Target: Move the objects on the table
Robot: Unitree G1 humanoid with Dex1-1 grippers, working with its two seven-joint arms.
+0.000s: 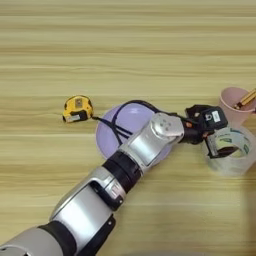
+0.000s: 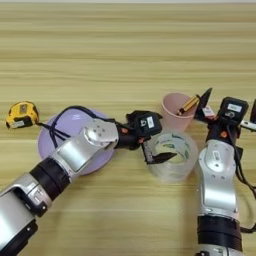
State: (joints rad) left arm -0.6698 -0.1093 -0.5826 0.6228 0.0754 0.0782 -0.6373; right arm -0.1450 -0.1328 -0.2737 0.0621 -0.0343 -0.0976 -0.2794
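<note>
The left arm reaches across the lavender plate [image 2: 60, 131], which lies under its forearm. Its left end effector [image 2: 157, 152] sits at the clear tape roll [image 2: 172, 155], one black finger dipping inside the ring and the other at the near wall, parted fully open (not visibly clamped yet). Judged from this, the step in hand is grasping the roll; the next move calls for closing on the wall and lifting without dragging it into the pink cup [image 2: 176, 112] just beyond. The right end effector [image 2: 206, 102] hovers beside that cup, fingers spread, empty. Far left on the bench [image 2: 125, 45], well apart, lies the tape measure [image 2: 21, 115].
</note>
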